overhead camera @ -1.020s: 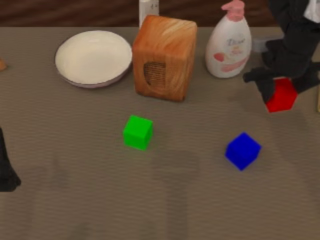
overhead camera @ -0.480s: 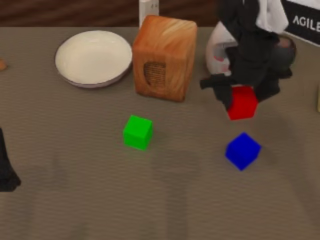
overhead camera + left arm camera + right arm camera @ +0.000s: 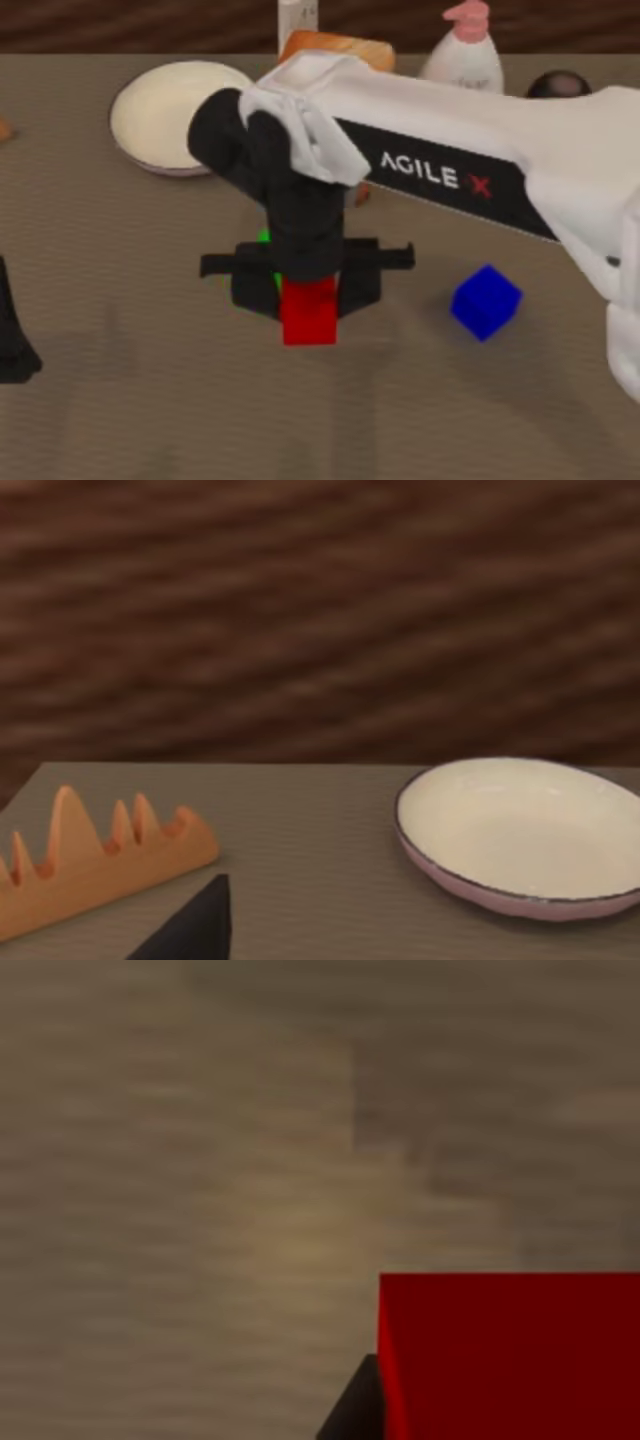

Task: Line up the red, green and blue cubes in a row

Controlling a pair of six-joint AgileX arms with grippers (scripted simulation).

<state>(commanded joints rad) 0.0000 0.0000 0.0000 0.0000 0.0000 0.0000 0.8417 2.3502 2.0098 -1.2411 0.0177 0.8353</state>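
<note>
Mid-carry — right gripper [image 3: 308, 300] clamped on small bright red cube [image 3: 309, 312], over mostly hidden bright green cube [image 3: 264, 238]; needs setting down in line with deep blue cube [image 3: 486, 301] — left gripper's fingers can't be made out.

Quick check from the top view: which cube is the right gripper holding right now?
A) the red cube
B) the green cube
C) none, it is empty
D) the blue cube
A: the right gripper has its jaws shut on the red cube near the table's middle, while the blue cube sits alone to the right and the green cube is almost hidden under the arm.
</note>
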